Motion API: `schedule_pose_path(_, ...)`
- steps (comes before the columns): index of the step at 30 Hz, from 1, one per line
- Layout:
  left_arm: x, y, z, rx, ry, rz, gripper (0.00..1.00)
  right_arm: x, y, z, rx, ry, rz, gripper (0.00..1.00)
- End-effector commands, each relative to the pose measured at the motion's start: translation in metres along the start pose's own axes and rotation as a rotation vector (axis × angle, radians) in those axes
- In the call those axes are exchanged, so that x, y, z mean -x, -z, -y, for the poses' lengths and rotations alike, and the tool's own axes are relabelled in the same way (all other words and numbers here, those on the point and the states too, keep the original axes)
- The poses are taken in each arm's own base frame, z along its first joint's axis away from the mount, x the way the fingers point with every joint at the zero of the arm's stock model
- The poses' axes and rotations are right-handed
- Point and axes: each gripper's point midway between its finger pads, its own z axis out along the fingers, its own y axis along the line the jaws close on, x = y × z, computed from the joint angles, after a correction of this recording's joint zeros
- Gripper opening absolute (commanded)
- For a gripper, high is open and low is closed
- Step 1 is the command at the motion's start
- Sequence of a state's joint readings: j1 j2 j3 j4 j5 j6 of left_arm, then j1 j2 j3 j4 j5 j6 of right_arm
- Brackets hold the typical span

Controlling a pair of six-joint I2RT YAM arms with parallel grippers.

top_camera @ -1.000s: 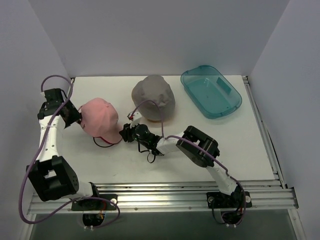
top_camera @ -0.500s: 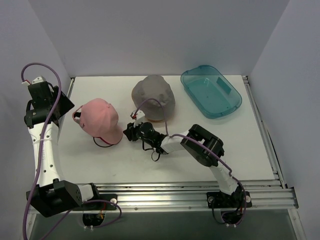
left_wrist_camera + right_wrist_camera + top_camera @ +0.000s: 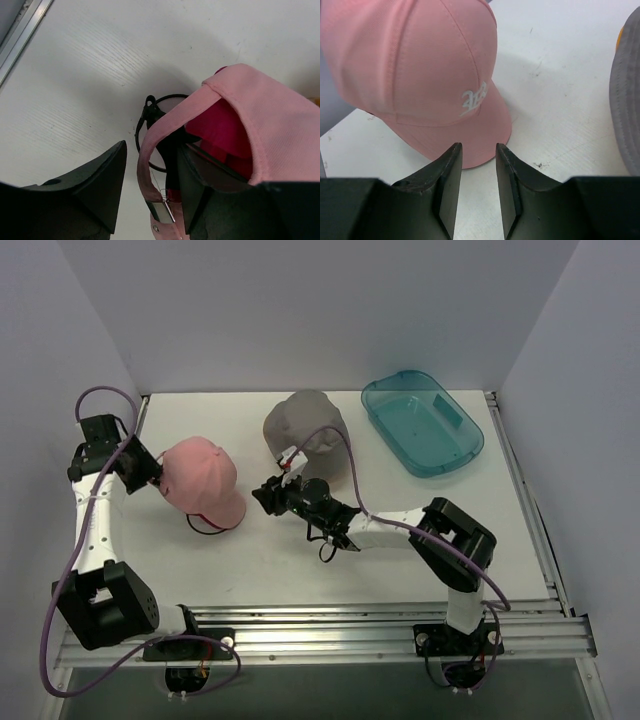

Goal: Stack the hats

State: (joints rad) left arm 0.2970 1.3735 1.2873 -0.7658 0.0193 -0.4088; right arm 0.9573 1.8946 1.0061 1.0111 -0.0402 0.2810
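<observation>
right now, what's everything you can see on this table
pale pink cap: one, pink, left of centre
magenta cap: one, magenta, inside the pink cap, mostly hidden
wire stand: one, black, under those caps
grey bucket hat: one, grey, back centre
yellow hat: one, mustard sliver under the grey hat
tray: one, clear teal, back right
left hand: black, open, astride the pink cap's back strap
right hand: black, open, empty

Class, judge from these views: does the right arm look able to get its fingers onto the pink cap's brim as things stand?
Probably yes. The right gripper is open and faces the brim of the pink cap head-on, with nothing but bare table between them.
</observation>
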Motion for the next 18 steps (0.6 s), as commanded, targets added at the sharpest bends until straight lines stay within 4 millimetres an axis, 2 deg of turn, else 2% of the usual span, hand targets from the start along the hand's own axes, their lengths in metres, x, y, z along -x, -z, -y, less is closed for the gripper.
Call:
schedule_pose_path(1, 0.011, -0.003, -0.002, -0.001, 0.010, 0.050, 0.53, 0.042, 0.014, -0.014, 0.017, 0.024, 0.097, 0.30)
schedule_pose_path(5, -0.001, -0.020, -0.013, 0.044, 0.012, 0.010, 0.50, 0.051, 0.023, -0.016, 0.013, 0.024, 0.113, 0.29)
schedule_pose_path(9, -0.010, -0.036, -0.019, 0.070, 0.012, -0.019, 0.50, 0.048, 0.025, -0.016, 0.013, 0.026, 0.108, 0.29)
schedule_pose_path(18, -0.021, -0.047, -0.016, 0.072, 0.003, -0.050, 0.50, 0.027, 0.013, -0.020, 0.025, 0.015, 0.078, 0.29)
